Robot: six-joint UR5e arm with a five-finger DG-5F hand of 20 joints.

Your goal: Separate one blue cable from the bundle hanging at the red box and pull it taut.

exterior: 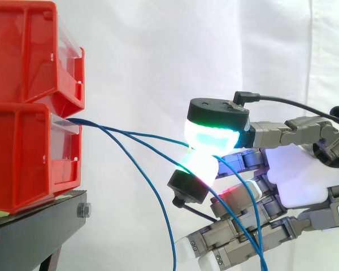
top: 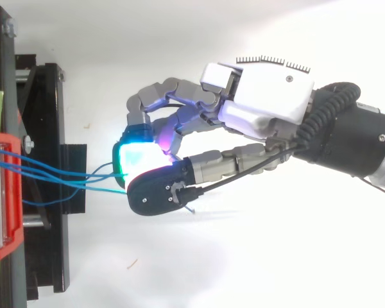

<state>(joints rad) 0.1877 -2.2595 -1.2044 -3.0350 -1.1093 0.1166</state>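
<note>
Worryingly, though the robot hand (exterior: 299, 175) clamps one thin blue cable (exterior: 147, 134) between its glowing pads (exterior: 206, 135), a second blue strand (exterior: 158, 153) draped across its lower fingers (exterior: 231, 237) could snag and follow.

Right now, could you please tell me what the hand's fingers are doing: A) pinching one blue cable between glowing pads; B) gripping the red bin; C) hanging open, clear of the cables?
A: in the side view the fingers of the hand pinch one blue cable running from the lower red bin.
</note>
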